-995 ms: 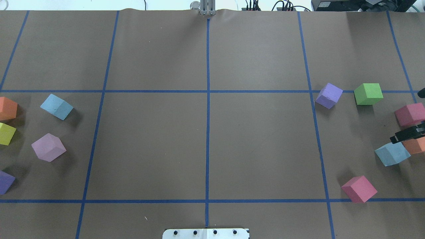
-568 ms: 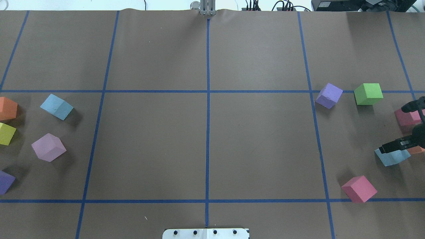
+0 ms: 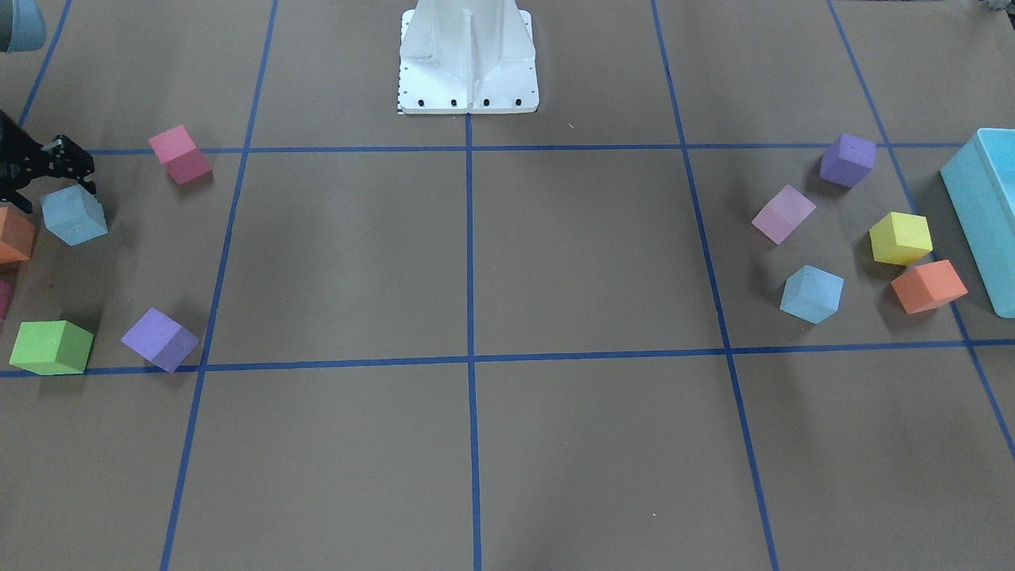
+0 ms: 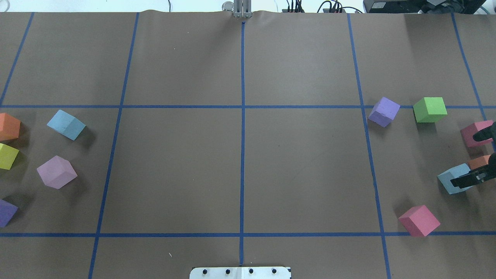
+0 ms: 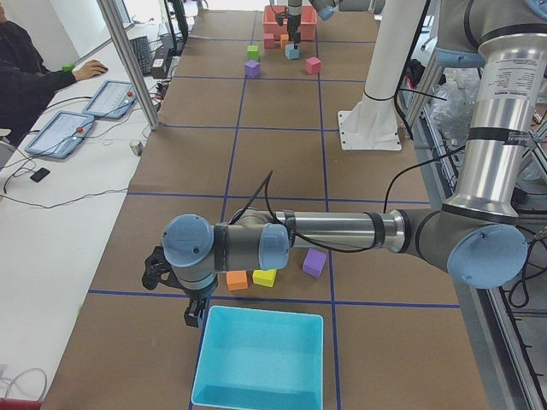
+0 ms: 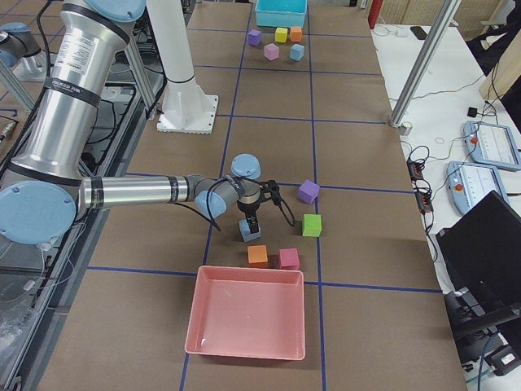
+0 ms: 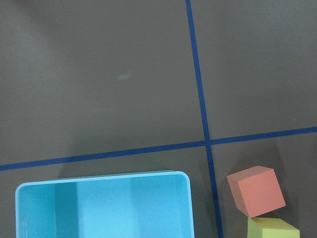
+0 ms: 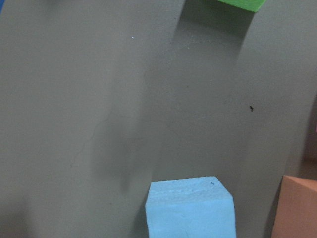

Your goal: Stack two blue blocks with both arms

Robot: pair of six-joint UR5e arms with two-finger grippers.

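Note:
One blue block [image 4: 454,177] lies at the table's right edge, also in the front-facing view [image 3: 74,214] and at the bottom of the right wrist view [image 8: 190,208]. My right gripper [image 4: 473,158] hovers just above it, open and empty; one finger [image 4: 465,180] is over the block, the other beside it. The second blue block [image 4: 66,124] lies at the far left, apart from both grippers. My left gripper [image 5: 193,313] shows only in the exterior left view, over the turquoise bin's edge; it is open.
An orange cube [image 4: 480,161] lies beside the right blue block. A pink cube [image 4: 419,220], a green cube [image 4: 429,109] and a purple cube [image 4: 383,111] lie nearby. A turquoise bin [image 3: 983,214] stands beyond the left cubes, and a pink tray [image 6: 244,318] beyond the right ones.
My right gripper has come in from the table's right edge, then shifted towards the robot's side, so one finger now lies over the blue block. The blocks have not moved.

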